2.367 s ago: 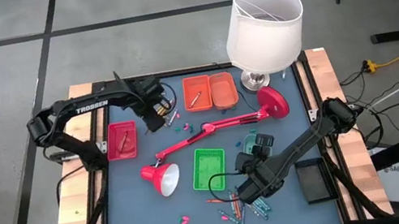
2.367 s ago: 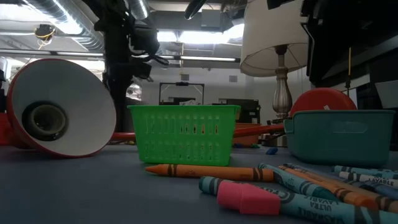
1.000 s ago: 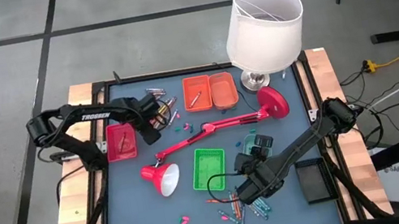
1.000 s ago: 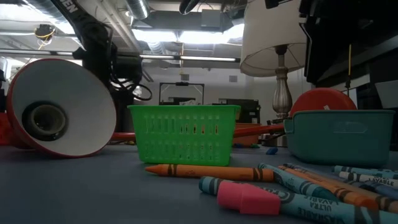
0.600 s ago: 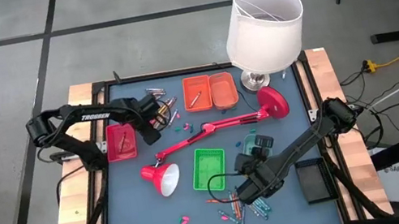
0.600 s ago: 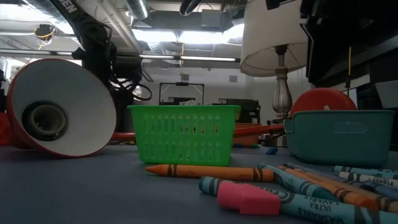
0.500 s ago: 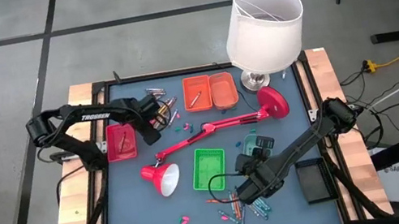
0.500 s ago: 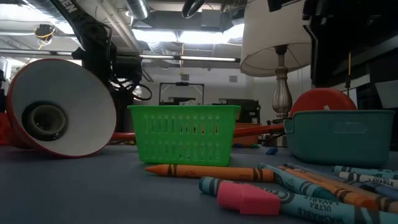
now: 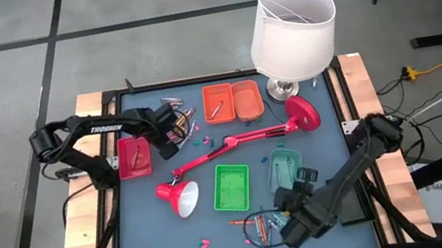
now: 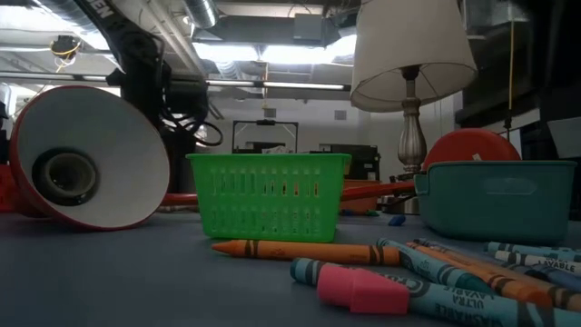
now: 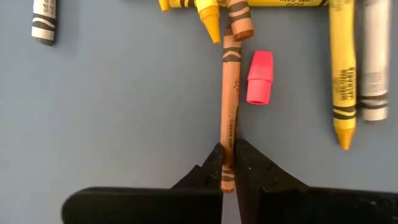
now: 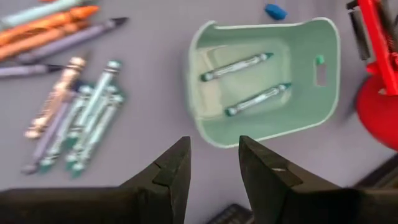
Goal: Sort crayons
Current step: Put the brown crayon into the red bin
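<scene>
The left gripper (image 11: 229,163) had pinched shut on a brown crayon (image 11: 229,118) at upper left of the high view, beside the red tray (image 9: 134,155); lifting it toward a tray probably came next. The right gripper (image 12: 214,162) hung open above the teal tray (image 12: 267,134). "TROSSEN" marked the left arm (image 9: 94,128); the crayon's print was partly readable.

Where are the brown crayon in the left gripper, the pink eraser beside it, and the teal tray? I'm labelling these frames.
brown crayon (image 11: 231,106): left wrist view, middle of its wrapper.
pink eraser (image 11: 260,86): left wrist view, its centre.
teal tray (image 12: 268,128): right wrist view, bare floor near its rim.
</scene>
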Controlling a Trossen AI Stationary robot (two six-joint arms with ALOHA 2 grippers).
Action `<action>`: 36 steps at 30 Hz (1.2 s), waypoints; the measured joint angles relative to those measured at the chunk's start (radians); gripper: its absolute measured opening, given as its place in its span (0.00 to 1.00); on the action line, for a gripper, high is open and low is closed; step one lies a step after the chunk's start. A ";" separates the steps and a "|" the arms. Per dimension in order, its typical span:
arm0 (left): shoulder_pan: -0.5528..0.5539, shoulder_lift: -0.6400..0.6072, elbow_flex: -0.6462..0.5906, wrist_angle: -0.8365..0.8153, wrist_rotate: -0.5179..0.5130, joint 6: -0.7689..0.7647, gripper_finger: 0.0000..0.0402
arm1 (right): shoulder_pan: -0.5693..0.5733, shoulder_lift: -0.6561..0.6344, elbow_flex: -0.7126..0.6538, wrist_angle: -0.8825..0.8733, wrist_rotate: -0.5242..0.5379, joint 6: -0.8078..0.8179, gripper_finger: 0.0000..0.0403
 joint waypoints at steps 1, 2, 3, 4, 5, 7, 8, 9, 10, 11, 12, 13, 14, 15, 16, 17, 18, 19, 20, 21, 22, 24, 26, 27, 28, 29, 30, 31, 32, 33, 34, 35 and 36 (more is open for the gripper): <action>0.000 0.001 0.007 -0.001 -0.002 0.000 0.01 | 0.012 -0.001 0.005 0.009 0.000 0.008 0.33; 0.001 0.002 0.016 0.005 -0.010 -0.001 0.01 | 0.022 -0.002 0.007 0.019 0.000 0.026 0.33; 0.001 0.003 0.028 0.014 -0.020 -0.001 0.00 | 0.035 -0.002 0.007 0.029 0.000 0.043 0.33; 0.003 0.003 0.040 0.016 -0.022 -0.001 0.00 | 0.046 -0.002 0.007 0.038 0.000 0.060 0.33; 0.003 0.002 0.051 0.011 -0.027 -0.001 0.00 | 0.058 -0.002 0.007 0.044 0.000 0.081 0.33; 0.002 0.002 0.079 -0.005 -0.032 -0.001 0.00 | 0.081 -0.002 0.007 0.061 0.000 0.119 0.33; 0.001 0.002 0.099 -0.017 -0.033 -0.001 0.00 | 0.092 -0.002 0.007 0.072 0.000 0.139 0.33; 0.001 0.002 0.120 -0.030 -0.032 -0.001 0.00 | 0.102 -0.002 0.007 0.085 0.000 0.161 0.33; 0.001 0.002 0.141 -0.050 -0.032 0.000 0.00 | 0.112 -0.002 0.007 0.097 0.001 0.178 0.33; 0.001 0.002 0.164 -0.078 -0.031 0.000 0.00 | 0.122 -0.002 0.007 0.106 0.004 0.197 0.33; 0.001 0.002 0.188 -0.116 -0.031 -0.001 0.00 | 0.132 -0.002 0.007 0.114 0.015 0.214 0.33; 0.001 0.002 0.213 -0.154 -0.030 -0.001 0.00 | 0.141 -0.002 0.007 0.128 0.030 0.230 0.33; 0.001 0.002 0.241 -0.193 -0.029 -0.001 0.00 | 0.150 -0.002 0.007 0.144 0.047 0.238 0.33; 0.001 0.002 0.267 -0.239 -0.027 -0.001 0.00 | 0.159 -0.002 0.007 0.159 0.064 0.242 0.33; -0.002 0.002 0.292 -0.290 -0.026 -0.005 0.00 | 0.165 -0.002 0.007 0.177 0.080 0.244 0.33; -0.006 0.002 0.316 -0.346 -0.026 -0.009 0.00 | 0.172 -0.002 0.007 0.195 0.094 0.243 0.33; -0.013 0.001 0.337 -0.397 -0.026 -0.022 0.00 | 0.178 -0.002 0.007 0.208 0.107 0.243 0.33; -0.020 -0.001 0.356 -0.442 -0.025 -0.032 0.00 | 0.181 -0.002 0.007 0.215 0.121 0.243 0.33; -0.029 -0.006 0.371 -0.488 -0.023 -0.046 0.00 | 0.186 -0.002 0.007 0.220 0.132 0.243 0.33; -0.039 -0.015 0.380 -0.533 -0.023 -0.060 0.00 | 0.186 -0.002 0.007 0.224 0.140 0.242 0.33; -0.051 -0.025 0.385 -0.571 -0.022 -0.078 0.00 | 0.186 -0.002 0.007 0.224 0.141 0.243 0.33; -0.080 -0.051 0.385 -0.622 -0.022 -0.124 0.00 | 0.185 -0.002 0.007 0.223 0.142 0.242 0.33; -0.111 -0.085 0.375 -0.678 -0.021 -0.183 0.00 | 0.182 -0.002 0.007 0.223 0.142 0.235 0.33; -0.127 -0.108 0.367 -0.705 -0.021 -0.215 0.00 | 0.182 -0.002 0.007 0.223 0.142 0.231 0.33; -0.142 -0.128 0.357 -0.718 -0.022 -0.248 0.01 | 0.182 -0.002 0.007 0.223 0.142 0.229 0.33; -0.157 -0.149 0.347 -0.724 -0.024 -0.284 0.01 | 0.182 -0.002 0.007 0.223 0.142 0.225 0.33; -0.171 -0.170 0.334 -0.727 -0.027 -0.321 0.01 | 0.182 -0.002 0.007 0.223 0.142 0.218 0.33; -0.183 -0.191 0.318 -0.730 -0.029 -0.356 0.02 | 0.182 -0.002 0.007 0.223 0.142 0.211 0.33; -0.195 -0.212 0.300 -0.732 -0.031 -0.392 0.02 | 0.182 -0.002 0.007 0.223 0.142 0.210 0.33; -0.205 -0.234 0.280 -0.733 -0.031 -0.426 0.02 | 0.182 -0.002 0.007 0.223 0.142 0.210 0.33; -0.215 -0.253 0.257 -0.733 -0.031 -0.460 0.02 | 0.182 -0.002 0.007 0.224 0.142 0.209 0.33; -0.224 -0.270 0.232 -0.732 -0.031 -0.492 0.02 | 0.182 -0.002 0.007 0.225 0.142 0.209 0.33; -0.233 -0.286 0.205 -0.733 -0.031 -0.520 0.02 | 0.182 -0.002 0.007 0.227 0.142 0.209 0.33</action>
